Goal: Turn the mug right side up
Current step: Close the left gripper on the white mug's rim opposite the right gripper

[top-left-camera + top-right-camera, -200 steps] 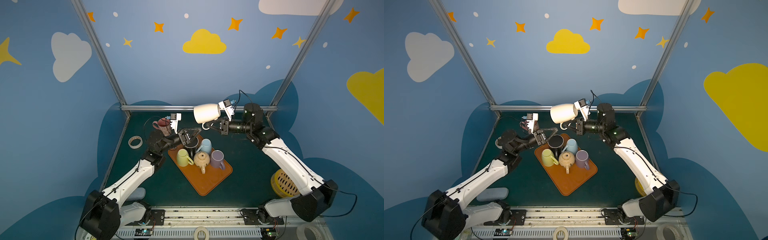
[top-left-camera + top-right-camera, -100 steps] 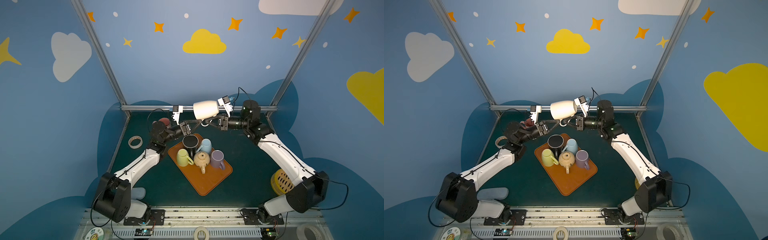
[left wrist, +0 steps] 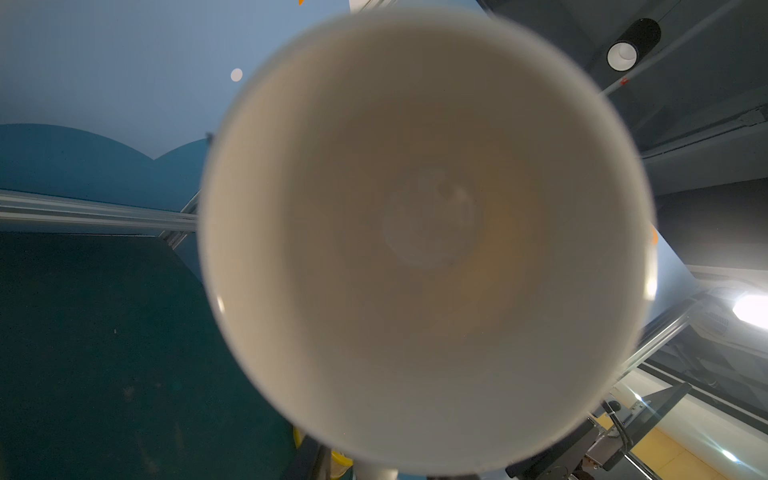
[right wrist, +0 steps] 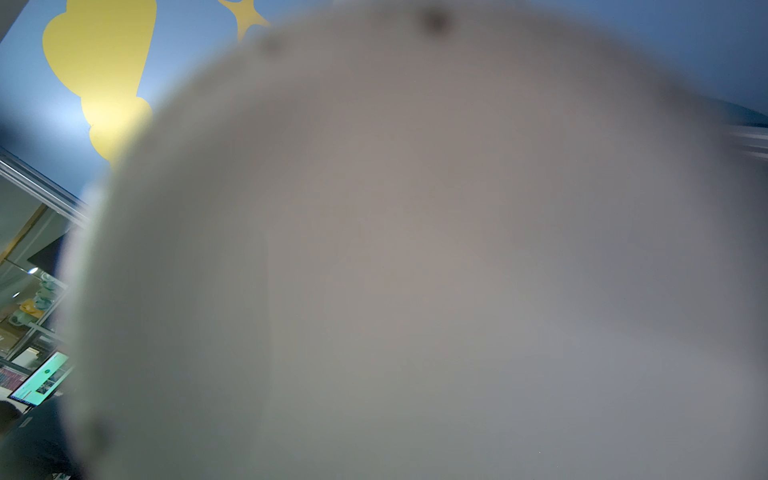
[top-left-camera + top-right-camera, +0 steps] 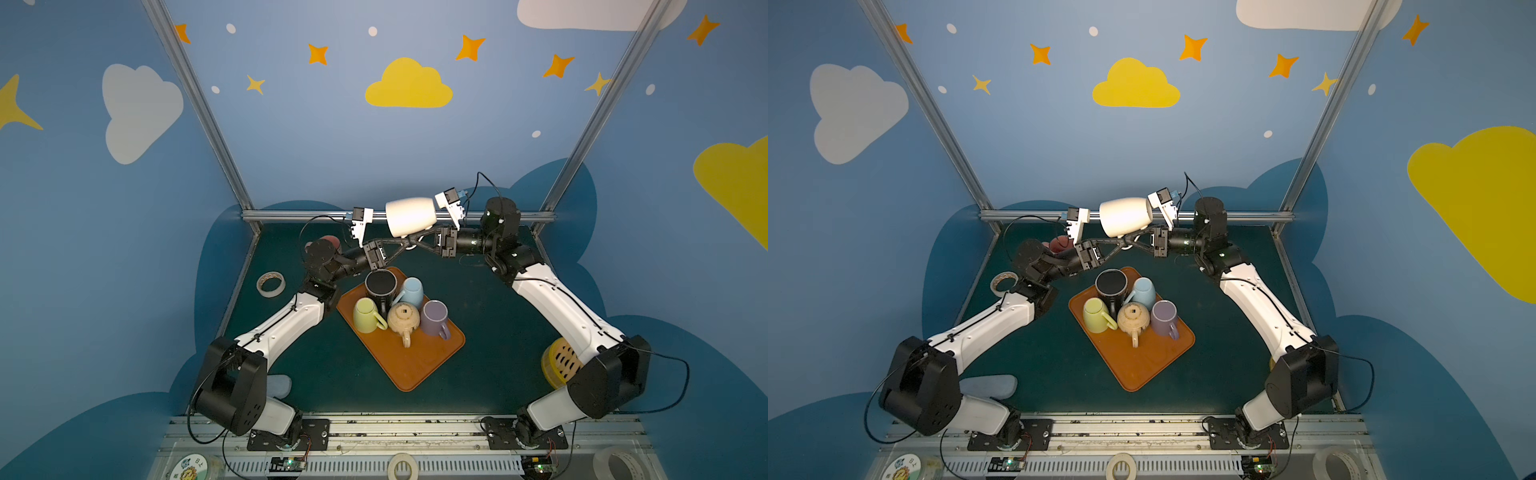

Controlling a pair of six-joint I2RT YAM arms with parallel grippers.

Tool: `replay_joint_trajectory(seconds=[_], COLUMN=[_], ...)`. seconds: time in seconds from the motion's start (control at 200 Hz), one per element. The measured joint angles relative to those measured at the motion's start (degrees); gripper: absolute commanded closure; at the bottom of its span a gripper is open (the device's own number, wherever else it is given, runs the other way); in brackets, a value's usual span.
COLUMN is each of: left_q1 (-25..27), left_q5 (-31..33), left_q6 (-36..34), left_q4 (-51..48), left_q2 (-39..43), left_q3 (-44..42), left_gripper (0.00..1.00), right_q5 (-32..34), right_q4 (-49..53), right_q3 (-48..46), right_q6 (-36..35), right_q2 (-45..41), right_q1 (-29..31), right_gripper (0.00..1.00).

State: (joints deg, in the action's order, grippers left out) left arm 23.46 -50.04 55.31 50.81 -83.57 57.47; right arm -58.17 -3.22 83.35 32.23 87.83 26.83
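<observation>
one early release by the right gripper [image 5: 414, 242], clamped on the airborne white mug [image 5: 409, 217], risked a drop, as whether the left gripper [image 5: 404, 244] held it was unclear.

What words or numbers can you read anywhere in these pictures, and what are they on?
Nothing can be read for sure.
On the round lid at the front edge: a few marks beside a flower picture, too small to read.
On the screen in the right wrist view: too blurred to read.
On the white mug and the tray: no words show.
</observation>
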Motion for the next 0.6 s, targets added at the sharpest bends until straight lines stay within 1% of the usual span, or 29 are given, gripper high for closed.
replay_joint_trajectory(seconds=[0.075, 0.195, 0.285, 0.466, 0.596], left_q1=[0.1, 0.1, 0.2, 0.2, 0.2], left_q5=[-0.1, -0.3, -0.4, -0.5, -0.5], left_q6=[0.0, 0.0, -0.2, -0.9, -1.4], left_q4=[0.1, 0.4, 0.8, 2.0, 2.3], left_q2=[-0.2, -0.9, -1.1, -1.1, -1.1], left_q3=[0.3, 1.4, 1.6, 1.6, 1.6], left_gripper=[0.67, 0.73, 0.80, 0.87, 0.96], right_q5=[-0.2, -0.3, -0.4, -0.9, -1.1], right_q4=[-0.4, -0.9, -1.3, -2.2, -2.7], right_q3=[0.0, 0.0, 0.0, 0.0, 0.0], right_q6=[0.4, 0.6, 1.2, 2.7, 3.6], right_q2=[0.1, 0.3, 0.3, 0.3, 0.3], right_q1=[0.0, 0.0, 0.0, -0.2, -0.3], right_gripper=[1.00, 1.00, 1.00, 1.00, 1.00])
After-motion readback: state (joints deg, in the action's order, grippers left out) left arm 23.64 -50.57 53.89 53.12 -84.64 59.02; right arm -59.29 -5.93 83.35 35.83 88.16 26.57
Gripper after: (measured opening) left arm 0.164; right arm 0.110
